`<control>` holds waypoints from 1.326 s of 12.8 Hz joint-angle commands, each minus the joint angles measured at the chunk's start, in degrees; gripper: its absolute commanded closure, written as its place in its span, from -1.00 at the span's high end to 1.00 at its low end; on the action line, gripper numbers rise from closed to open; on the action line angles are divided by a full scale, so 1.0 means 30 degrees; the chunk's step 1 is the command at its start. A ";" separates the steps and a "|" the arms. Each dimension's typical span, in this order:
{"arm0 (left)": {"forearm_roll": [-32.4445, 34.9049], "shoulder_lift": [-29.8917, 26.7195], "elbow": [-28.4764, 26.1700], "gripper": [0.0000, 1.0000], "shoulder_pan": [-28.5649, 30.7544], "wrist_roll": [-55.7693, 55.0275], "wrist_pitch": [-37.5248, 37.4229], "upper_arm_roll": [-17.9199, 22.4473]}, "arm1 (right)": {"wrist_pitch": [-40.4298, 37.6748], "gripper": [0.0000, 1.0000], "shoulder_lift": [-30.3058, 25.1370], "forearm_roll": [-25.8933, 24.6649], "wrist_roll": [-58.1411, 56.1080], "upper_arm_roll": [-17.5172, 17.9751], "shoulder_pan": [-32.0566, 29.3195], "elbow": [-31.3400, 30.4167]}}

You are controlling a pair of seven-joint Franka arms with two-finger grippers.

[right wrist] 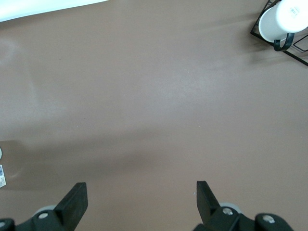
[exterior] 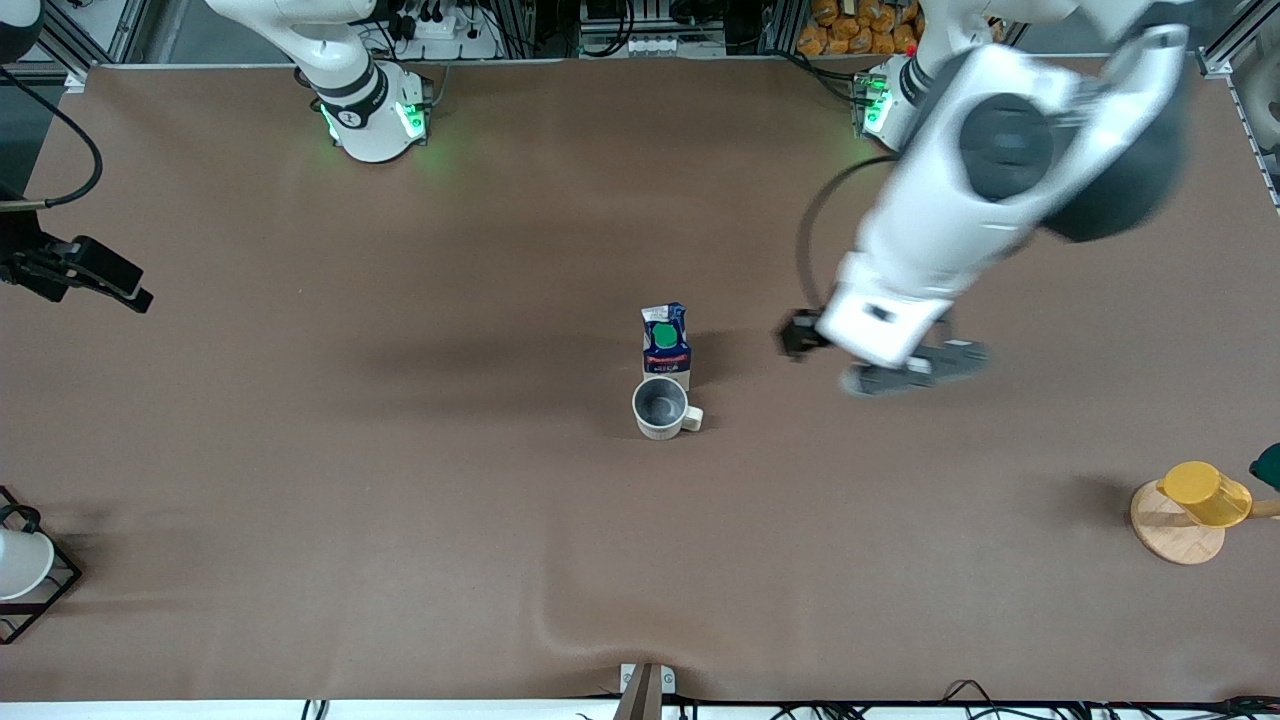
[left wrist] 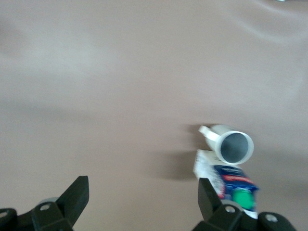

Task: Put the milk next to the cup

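Milk (exterior: 667, 343) stands upright mid-table, green cap up, blue gable top, red label band w/ white print too small to read. Cup (exterior: 661, 407) sits just beside it, on the side nearer the front camera, touching or nearly so; grey inside, nothing visible in it, handle toward the left arm's end.

Left gripper (exterior: 880, 360) hangs over bare table beside the milk, toward the left arm's end, clear of the carton; fingers (left wrist: 72, 199) spread wide, nothing between them. In the left wrist view milk (left wrist: 235, 185) & cup (left wrist: 231, 144) show past one fingertip.

Right gripper (right wrist: 139, 202) waits over bare table at the right arm's end, jaws wide apart, nothing held.

Surface: brown cloth-like cover (exterior: 400, 500), slight wrinkles at the front edge. White cup in black wire frame (exterior: 22, 565) at the right arm's end; yellow cup (exterior: 1205, 493) on a round wooden disc (exterior: 1170, 535) at the left arm's end.
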 commanded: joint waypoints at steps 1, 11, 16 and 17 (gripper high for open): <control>0.0200 -0.1352 -0.0856 1.00 0.0953 0.2969 -0.1479 0.0345 | -0.0207 1.00 0.0045 -0.0413 0.0042 0.0071 0.0030 0.0261; -0.0063 -0.6746 -0.3348 1.00 0.1717 1.1447 -0.5410 0.4275 | -0.0236 1.00 0.0104 -0.0413 0.0071 0.0071 0.0030 0.0231; -0.0648 -0.6688 -0.2938 1.00 0.2126 1.2179 -0.5177 0.4539 | -0.0266 1.00 0.0104 -0.0383 0.0071 0.0071 0.0030 0.0202; -0.0707 -0.6630 -0.2705 1.00 0.2214 1.2181 -0.4914 0.4569 | -0.0266 1.00 0.0104 -0.0383 0.0071 0.0071 0.0030 0.0173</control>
